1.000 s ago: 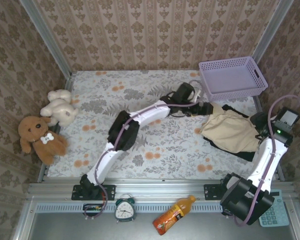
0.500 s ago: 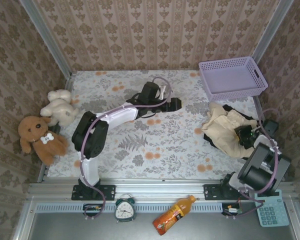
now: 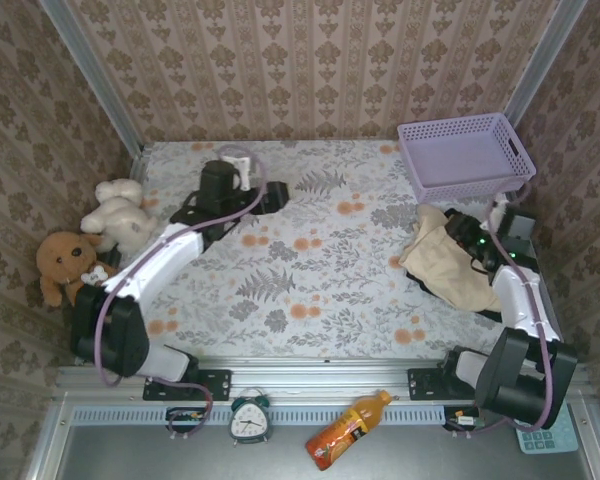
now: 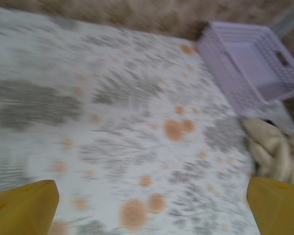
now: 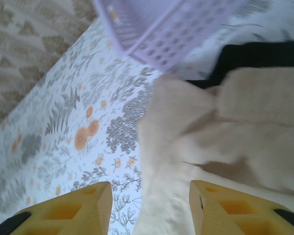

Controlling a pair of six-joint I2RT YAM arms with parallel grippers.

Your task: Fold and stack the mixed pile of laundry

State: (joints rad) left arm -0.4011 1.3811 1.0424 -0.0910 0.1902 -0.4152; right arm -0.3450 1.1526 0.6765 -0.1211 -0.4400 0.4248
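"Top external first: what is hidden from you?"

"Most of the black T-shirt (image 5: pixel 264 56). The beige garment (image 3: pixel 450 265) lies over it at the right side of the desk (image 3: pixel 320 280), just in front of the lavender basket (image 3: pixel 475 188), so only dark strips show at the beige edges, too little to tell the shirt's shape. My left wrist picture is blurred, and the beige heap is cut off at its right border."

"Which way does the pile run?"

"The beige piece is crumpled. Its long axis slants from the basket's near corner toward the desk's near right edge. Which end is collar or hem, I cannot tell."

"And your claws?"

"My left claw (image 4: pixel 149 205) is spread wide above bare desk, far back and left of centre, well apart from the pile. My right claw (image 5: pixel 149 210) hangs over the beige garment's left edge, fingers parted, with cloth in the gap. Whether the pads touch it, I cannot tell."
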